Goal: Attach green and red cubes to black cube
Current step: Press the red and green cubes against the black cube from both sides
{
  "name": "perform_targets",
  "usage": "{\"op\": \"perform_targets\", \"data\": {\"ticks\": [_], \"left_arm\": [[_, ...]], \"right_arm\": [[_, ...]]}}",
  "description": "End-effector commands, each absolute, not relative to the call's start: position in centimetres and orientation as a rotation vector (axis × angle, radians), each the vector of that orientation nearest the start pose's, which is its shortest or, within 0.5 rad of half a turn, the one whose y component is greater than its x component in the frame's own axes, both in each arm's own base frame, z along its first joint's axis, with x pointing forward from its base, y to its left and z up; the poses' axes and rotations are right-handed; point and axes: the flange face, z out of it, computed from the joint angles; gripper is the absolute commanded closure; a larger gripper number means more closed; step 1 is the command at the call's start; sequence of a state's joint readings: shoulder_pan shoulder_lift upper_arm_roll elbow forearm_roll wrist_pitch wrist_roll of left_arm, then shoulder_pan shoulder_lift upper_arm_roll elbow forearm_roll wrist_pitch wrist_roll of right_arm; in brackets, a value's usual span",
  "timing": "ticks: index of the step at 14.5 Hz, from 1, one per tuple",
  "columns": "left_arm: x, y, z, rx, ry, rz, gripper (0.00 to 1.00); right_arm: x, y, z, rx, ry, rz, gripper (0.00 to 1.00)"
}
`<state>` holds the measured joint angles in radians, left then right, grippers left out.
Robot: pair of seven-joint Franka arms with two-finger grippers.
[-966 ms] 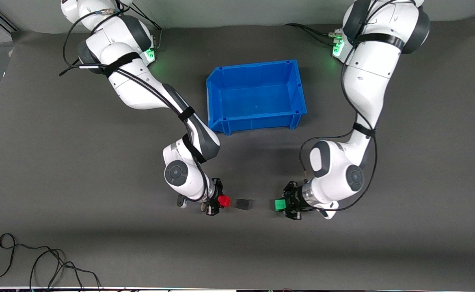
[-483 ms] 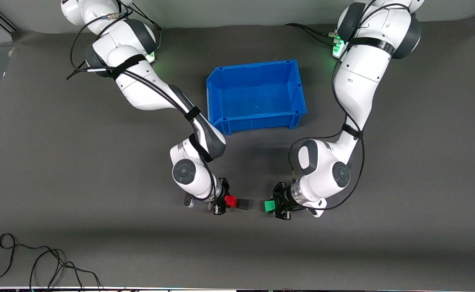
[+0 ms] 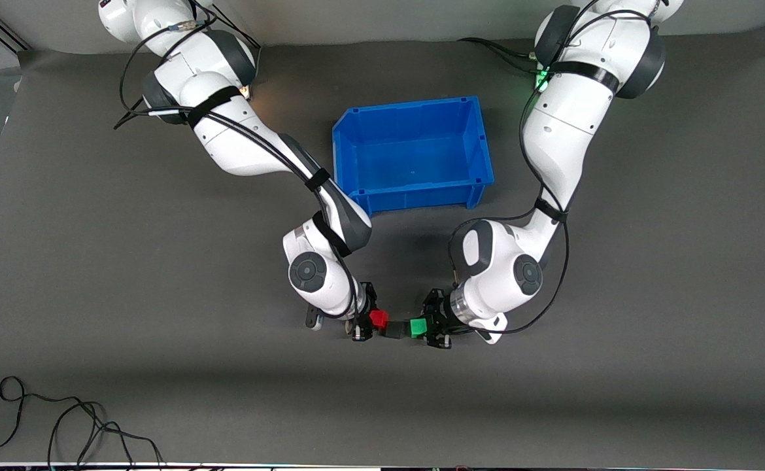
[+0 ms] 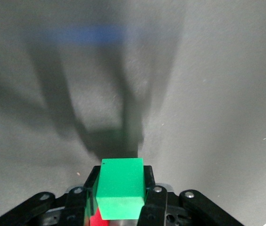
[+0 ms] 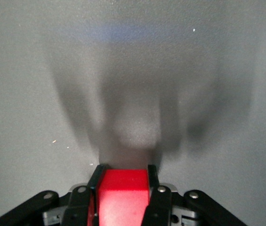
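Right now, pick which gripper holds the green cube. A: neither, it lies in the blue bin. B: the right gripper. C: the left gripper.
C: the left gripper is shut on the green cube, beside the black cube; the right gripper holds the red cube.

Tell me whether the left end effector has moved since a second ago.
Yes. The left end effector, holding the green cube, moved toward the black cube, below the fixed blue bin.

I saw the black cube [image 3: 395, 330] on the mat [image 3: 95, 261], nearer the front camera than the bin [image 3: 412, 191]. The red cube [image 3: 378, 319] touched its side toward the right arm's end, the green cube [image 3: 418, 327] was just short of its side toward the left arm's end.
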<state>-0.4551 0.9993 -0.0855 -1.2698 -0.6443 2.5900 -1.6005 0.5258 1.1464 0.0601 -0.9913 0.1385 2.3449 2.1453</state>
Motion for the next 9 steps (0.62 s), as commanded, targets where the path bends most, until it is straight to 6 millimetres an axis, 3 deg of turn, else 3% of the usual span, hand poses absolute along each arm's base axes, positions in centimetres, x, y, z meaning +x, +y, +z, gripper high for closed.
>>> {"op": "perform_targets", "data": {"ticks": [1,9], "left_arm": [[67.7,-38.5,17.6,1.788,1.899,-0.375,0.77],[66.9,-39.6,17.4,1.772,1.925,-0.393,0.7]], "right_arm": [[67.7,43.1,16.2,-1.899,2.179,0.157,0.84],[68.4,41.9,16.1,-1.91,2.183,0.095,0.83]]}}
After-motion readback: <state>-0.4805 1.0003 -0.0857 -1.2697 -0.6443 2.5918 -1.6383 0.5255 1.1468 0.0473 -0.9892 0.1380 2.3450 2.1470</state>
